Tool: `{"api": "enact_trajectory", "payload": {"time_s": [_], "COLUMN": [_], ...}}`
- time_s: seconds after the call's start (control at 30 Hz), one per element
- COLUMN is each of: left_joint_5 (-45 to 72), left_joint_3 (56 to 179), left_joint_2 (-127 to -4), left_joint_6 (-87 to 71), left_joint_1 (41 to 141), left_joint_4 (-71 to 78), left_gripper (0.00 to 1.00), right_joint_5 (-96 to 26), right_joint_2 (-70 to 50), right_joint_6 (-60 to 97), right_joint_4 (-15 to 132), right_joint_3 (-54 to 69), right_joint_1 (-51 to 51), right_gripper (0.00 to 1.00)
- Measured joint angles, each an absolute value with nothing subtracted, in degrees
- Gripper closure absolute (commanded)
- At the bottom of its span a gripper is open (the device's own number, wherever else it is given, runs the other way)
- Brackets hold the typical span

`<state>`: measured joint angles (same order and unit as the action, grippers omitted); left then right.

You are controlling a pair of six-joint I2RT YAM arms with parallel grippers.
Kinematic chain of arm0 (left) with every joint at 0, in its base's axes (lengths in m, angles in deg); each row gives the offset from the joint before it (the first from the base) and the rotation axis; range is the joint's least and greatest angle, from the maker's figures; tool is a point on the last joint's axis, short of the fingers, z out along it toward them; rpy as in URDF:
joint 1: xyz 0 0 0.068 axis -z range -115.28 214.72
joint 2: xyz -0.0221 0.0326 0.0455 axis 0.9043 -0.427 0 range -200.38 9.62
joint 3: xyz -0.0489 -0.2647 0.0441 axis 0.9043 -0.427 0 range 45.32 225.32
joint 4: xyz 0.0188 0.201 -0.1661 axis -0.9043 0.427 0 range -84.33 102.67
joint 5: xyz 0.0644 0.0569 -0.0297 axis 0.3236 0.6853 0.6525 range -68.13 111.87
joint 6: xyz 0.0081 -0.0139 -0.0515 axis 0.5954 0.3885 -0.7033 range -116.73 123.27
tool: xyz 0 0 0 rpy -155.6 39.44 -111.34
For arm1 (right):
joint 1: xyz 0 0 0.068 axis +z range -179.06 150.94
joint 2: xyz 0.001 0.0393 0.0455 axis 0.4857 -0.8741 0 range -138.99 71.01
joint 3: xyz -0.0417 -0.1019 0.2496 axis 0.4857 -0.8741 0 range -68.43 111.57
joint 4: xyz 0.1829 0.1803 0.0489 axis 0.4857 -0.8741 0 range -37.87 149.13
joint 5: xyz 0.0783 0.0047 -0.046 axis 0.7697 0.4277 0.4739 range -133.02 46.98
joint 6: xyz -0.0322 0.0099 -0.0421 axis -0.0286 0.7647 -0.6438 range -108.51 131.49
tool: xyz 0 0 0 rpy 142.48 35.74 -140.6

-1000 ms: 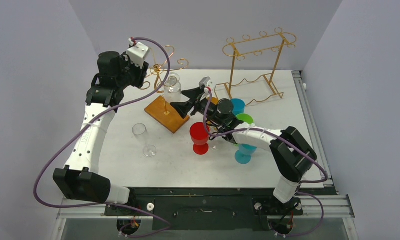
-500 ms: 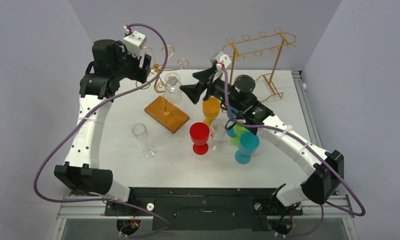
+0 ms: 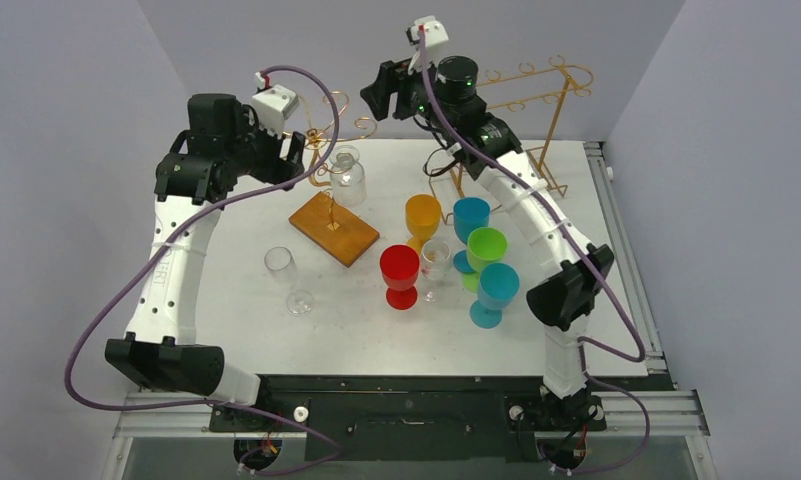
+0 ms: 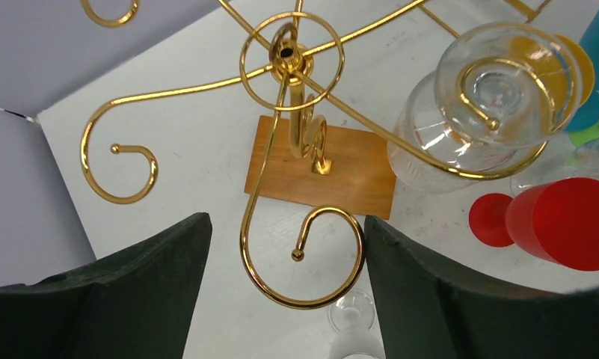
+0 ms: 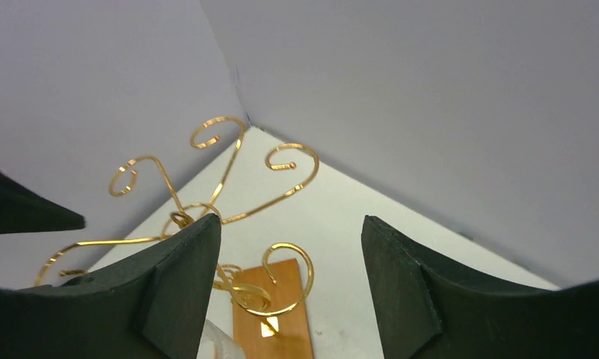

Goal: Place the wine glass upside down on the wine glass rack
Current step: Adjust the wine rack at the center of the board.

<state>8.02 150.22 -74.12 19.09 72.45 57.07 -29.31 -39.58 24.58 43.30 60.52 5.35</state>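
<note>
Released and empty, the left gripper (image 4: 283,247), jaws spread wide with nothing clamped. Framed in the gap between its fingers but lower down, one gold spiral of the wine glass rack (image 4: 296,112); straight ahead of the tips, the rack's wavy stem and brown wooden base. Ahead and off to the right of those jaws, the wine glass (image 4: 461,127), upside down, foot caught in a curled arm, bowl hanging beneath, free of both grippers. Outside the right finger, a red goblet (image 4: 573,224) on the table (image 4: 206,149); under the gap, close to the jaws' root, a second clear glass (image 4: 352,318). Raised high and well apart from the hung glass, the right gripper (image 5: 290,224), likewise slack, nothing between the fingers. Below and ahead of its jaws, toward the left finger, the rack's upper curls and base.
</note>
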Motion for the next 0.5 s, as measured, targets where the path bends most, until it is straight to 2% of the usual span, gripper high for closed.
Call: {"api": "enact_trajectory", "payload": {"time_s": [0.1,0.23,0.5], "left_joint_5": [7.7,7.8,8.2], "left_joint_3": [148.1,146.2,146.0], "left_joint_2": [-74.1,-74.1,-74.1], "left_joint_6": [19.7,20.7,22.3], "left_joint_1": [72.5,72.5,72.6], "left_joint_4": [58.6,58.9,58.8], "left_gripper": [0.33,0.37,0.41], "right_joint_5": [-29.5,-29.1,-27.4], "right_joint_2": [-44.3,-46.9,-46.7], "right_joint_6": [25.2,26.9,29.6], "right_joint_4": [40.4,39.0,41.8], "right_joint_3": [62.2,59.6,56.7], "right_joint_1": [5.1,5.0,5.0], "right_gripper": [0.36,0.43,0.71]}}
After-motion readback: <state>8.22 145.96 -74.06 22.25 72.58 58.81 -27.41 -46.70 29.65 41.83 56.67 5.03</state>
